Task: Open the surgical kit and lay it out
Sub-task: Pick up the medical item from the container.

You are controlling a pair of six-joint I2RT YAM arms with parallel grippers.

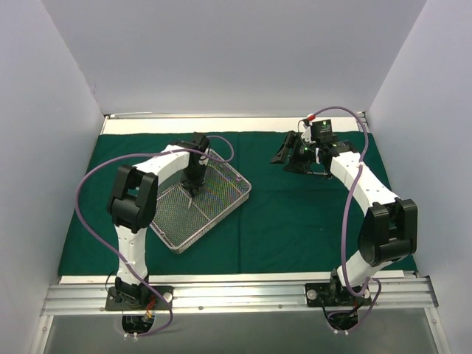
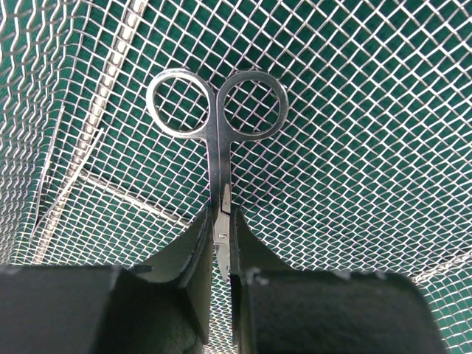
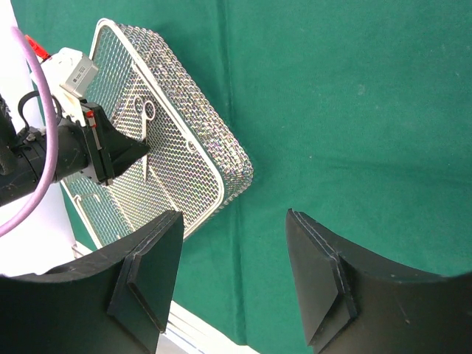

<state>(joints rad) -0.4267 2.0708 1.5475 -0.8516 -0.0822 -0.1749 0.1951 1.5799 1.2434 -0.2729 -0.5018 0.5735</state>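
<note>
The dark green cloth lies spread flat over the table. The silver wire-mesh tray sits on its left half, turned at an angle. My left gripper reaches down into the tray. In the left wrist view its two fingers press from both sides on the pivot of slim shiny scissors, whose finger rings point away from me; left gripper is shut on them. The scissors and tray also show in the right wrist view. My right gripper hangs open and empty above bare cloth at the back right.
A second slim instrument appears to lie on the tray floor near the left fingers. White walls enclose the table on three sides. A metal rail with both arm bases runs along the near edge.
</note>
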